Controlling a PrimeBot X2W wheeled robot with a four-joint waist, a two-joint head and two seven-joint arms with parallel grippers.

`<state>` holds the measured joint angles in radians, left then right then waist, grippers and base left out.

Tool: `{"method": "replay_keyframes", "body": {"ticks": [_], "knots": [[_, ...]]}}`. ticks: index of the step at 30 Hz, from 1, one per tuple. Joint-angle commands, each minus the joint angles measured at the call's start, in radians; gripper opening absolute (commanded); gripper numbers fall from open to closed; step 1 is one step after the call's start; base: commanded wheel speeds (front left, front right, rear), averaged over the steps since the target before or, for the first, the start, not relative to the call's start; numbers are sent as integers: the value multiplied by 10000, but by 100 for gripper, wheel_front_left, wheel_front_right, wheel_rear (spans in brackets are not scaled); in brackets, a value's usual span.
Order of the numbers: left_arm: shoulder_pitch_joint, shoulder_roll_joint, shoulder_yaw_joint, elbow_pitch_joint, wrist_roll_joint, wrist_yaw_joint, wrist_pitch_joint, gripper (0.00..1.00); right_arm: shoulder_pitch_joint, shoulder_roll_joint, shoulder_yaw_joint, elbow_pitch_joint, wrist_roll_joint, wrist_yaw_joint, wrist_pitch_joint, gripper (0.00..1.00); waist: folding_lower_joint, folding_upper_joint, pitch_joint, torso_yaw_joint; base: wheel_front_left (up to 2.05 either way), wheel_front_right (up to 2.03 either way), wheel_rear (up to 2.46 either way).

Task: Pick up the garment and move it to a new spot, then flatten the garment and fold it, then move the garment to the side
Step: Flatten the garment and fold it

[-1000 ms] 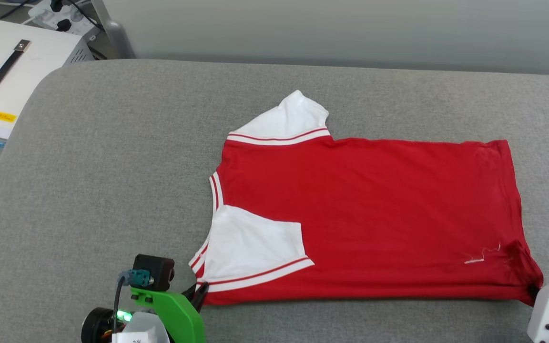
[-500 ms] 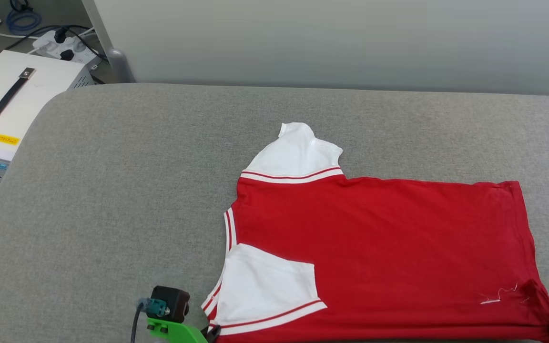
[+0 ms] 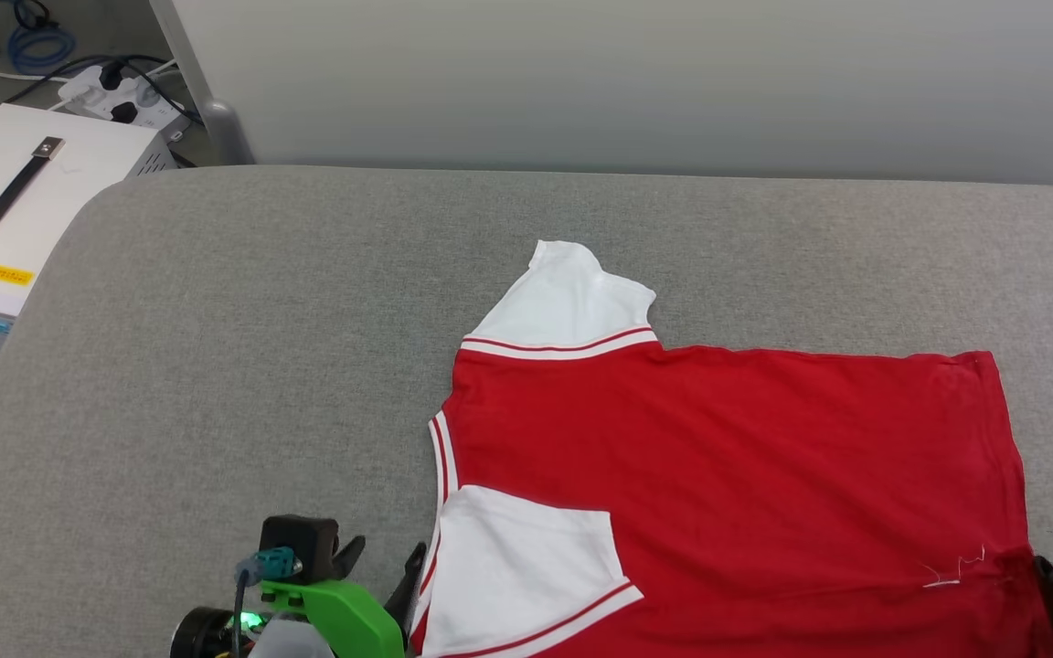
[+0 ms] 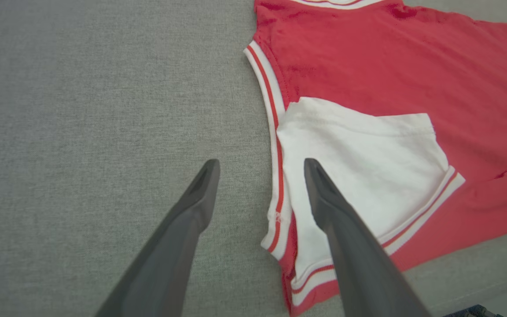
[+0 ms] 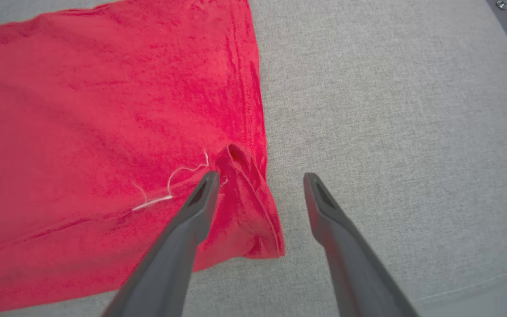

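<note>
On the grey cloth table (image 3: 216, 366), a red jersey shirt with white sleeves (image 3: 718, 457) lay flat. Left tool (image 4: 260, 163) and right tool (image 5: 260, 175) gaped at its near corners; folding seemingly underway, fresh grips needed next.

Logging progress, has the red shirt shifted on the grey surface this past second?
Yes, slightly. Camera shift aside, the gap between the far white sleeve of the red shirt and the back edge of the grey surface widened: it slid toward the robot.
</note>
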<state>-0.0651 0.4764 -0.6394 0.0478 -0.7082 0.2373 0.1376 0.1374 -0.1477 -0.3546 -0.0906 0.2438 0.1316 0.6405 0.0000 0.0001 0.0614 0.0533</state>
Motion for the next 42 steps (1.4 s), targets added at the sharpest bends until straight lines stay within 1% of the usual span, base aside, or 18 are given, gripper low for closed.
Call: {"method": "replay_keyframes", "body": {"ticks": [1,5,8,12,16,20,24,26,30,34,37,39,42], "knots": [[-245,-71,121,-50,161,-37,-352,100,-192,-120,153,-210,166,-9,-289,100,0,-1,-56,-10,0,0,0],[-415,-200,315,-59,422,-165,-1407,100,-205,-368,682,-688,492,-9,-1241,100,0,-1,-122,-64,0,0,0],[-505,-298,387,-29,603,-308,-2154,100,-223,-509,955,-937,584,-9,-2178,100,0,-1,-135,-133,0,0,0],[-614,-435,530,71,718,-423,-2957,100,-255,-460,1157,-971,580,-9,-3122,100,0,-1,-68,-276,0,0,0],[-899,-482,649,109,706,-601,-3263,100,-394,-376,1338,-1068,597,-9,-3809,100,0,-1,189,-497,0,0,0],[-1645,-319,677,143,770,-883,-3017,100,-582,-278,1413,-1157,494,-9,-4234,100,0,-1,635,-765,0,0,0],[-2806,-77,785,102,732,-1273,-2430,100,-833,-225,1609,-1293,414,-9,-4435,100,0,-1,1244,-1145,0,0,0],[-3528,82,751,113,701,-1589,-1911,100,-1010,-183,1702,-1368,370,-9,-4501,100,0,-1,1583,-1359,0,0,0],[-5187,383,433,442,684,-2329,-349,100,-1376,-88,1886,-1510,304,-9,-4630,100,0,-1,2244,-1767,0,0,0],[-6914,411,126,1094,523,-2992,1286,100,-1716,-22,2176,-1596,266,-9,-4715,100,0,-1,2879,-2177,0,0,0],[-8102,403,-92,1957,283,-3291,2578,100,-2026,42,2393,-1637,253,-9,-4804,100,0,-1,3354,-2501,0,0,0],[-8736,457,-268,2533,143,-3426,3391,100,-2216,101,2515,-1638,253,-9,-4880,100,0,-1,3604,-2720,0,0,0],[-9499,487,-423,3358,-100,-3535,4304,100,-2405,171,2636,-1620,262,-9,-4979,100,0,-1,3925,-2963,0,0,0]]}}
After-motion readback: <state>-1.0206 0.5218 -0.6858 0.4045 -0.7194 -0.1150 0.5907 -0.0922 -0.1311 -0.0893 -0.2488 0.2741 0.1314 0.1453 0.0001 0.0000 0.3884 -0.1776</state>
